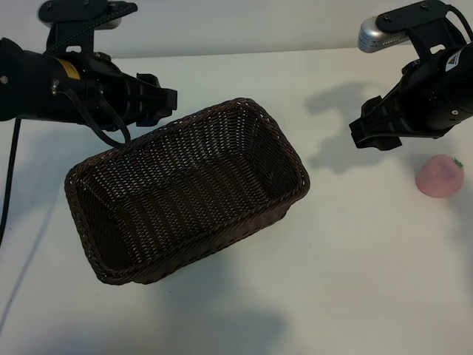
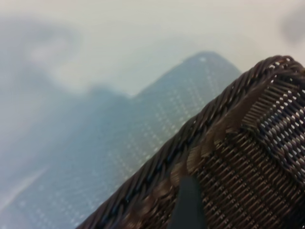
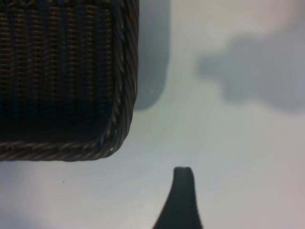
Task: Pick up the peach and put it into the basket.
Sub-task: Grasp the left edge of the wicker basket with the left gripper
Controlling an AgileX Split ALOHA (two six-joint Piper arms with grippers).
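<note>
worktop [image 1: 355, 296]: white and flat, carrying everything; I place the rest by the basket, the one big fixed landmark on it.
basket [image 1: 188, 194]: dark-brown woven wicker, rectangular, set askew in the middle of the worktop. It looks empty in the exterior view, so I judge the task not yet begun. Its wide open top should make the drop forgiving.
left arm [image 1: 66, 85]: mine, hanging over the basket's far left corner, tilted down toward the braided rim. It is well apart from the fruit, but it is moving slowly.
right arm [image 1: 425, 92]: also mine, off the basket's right end and above the worktop, angled down. It is the nearer arm, which is why I expect it to do the picking.
left jaws [image 1: 168, 103]: spread wide, gripping nothing.
right jaws [image 1: 361, 133]: spread wide too, empty; ready for a round thing.
peach [image 1: 440, 176]: small, pale pink, green leaf at its top, resting on the worktop well to the right of the basket, near my right arm.
</note>
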